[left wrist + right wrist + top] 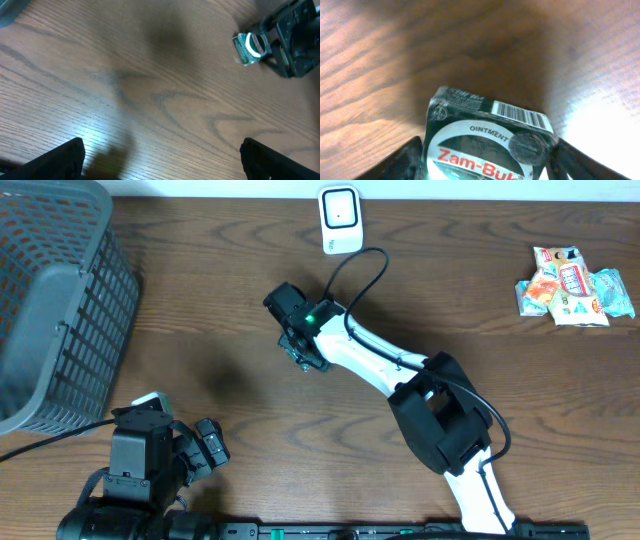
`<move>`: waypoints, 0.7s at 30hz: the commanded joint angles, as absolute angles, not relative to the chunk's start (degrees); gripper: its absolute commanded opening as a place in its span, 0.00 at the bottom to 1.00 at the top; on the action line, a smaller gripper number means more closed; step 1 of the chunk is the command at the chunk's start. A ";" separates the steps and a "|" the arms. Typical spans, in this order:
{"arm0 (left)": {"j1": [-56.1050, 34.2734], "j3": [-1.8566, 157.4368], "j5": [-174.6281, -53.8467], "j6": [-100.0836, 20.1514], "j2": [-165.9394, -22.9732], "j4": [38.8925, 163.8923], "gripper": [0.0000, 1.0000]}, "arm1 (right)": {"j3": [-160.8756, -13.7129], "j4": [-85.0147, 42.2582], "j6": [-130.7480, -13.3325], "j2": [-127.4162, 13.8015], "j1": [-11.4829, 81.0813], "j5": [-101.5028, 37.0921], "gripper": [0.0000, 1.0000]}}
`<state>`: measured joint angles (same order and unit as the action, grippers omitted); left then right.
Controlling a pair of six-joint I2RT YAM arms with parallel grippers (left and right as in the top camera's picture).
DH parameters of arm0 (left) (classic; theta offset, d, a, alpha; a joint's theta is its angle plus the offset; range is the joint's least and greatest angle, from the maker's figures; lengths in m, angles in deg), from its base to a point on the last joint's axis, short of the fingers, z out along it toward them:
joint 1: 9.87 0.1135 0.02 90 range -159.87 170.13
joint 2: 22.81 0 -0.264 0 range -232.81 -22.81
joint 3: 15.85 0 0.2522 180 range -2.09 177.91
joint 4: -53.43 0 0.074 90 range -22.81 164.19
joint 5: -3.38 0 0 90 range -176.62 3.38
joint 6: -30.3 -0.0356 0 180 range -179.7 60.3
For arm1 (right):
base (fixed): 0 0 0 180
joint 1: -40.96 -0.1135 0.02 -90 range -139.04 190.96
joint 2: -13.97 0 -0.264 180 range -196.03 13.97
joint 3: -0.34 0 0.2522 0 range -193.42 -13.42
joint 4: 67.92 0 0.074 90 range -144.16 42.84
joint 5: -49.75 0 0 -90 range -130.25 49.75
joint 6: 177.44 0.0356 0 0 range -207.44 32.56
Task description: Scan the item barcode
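Item: a dark green ointment box (485, 135), "Zam-Buk" in red on a white oval, with a round seal at its corner
Barcode: white strip (519, 115) on the box's upper side face, uncovered
Where: just left of centre in the overhead frame, on or just above the wooden table (200, 310); I can't tell which
Right gripper (303, 352): fingers pressed against both sides of the box
Left gripper (162, 155): spread wide, holding nothing, at lower left of the overhead frame
Scanner (340, 218): white, at top centre, well apart from the box
Basket (60, 300): grey, at upper left
Snack packets (575, 285): piled at upper right
In the way: nothing lies between box and scanner
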<state>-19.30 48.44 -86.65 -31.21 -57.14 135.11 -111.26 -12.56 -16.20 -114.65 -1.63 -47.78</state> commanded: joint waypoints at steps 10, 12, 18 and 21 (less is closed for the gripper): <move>-19.17 48.37 -86.13 -31.32 -56.92 135.26 0.98 | -110.93 -19.38 -49.53 -114.76 2.53 -40.02 0.64; -19.17 48.37 -86.13 -31.32 -56.92 135.26 0.98 | -110.93 -20.14 -58.93 -114.41 3.03 -34.62 0.64; -19.17 48.37 -86.13 -31.32 -56.92 135.26 0.98 | -110.93 -17.02 -71.52 -113.34 3.18 -31.80 0.63; -19.17 48.37 -86.13 -31.32 -56.92 135.26 0.98 | -110.95 -15.36 -72.94 -112.86 3.16 -33.59 0.64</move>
<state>-19.30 48.44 -86.63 -31.21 -57.14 135.11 -111.22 -16.41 -65.40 -114.63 2.92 -33.96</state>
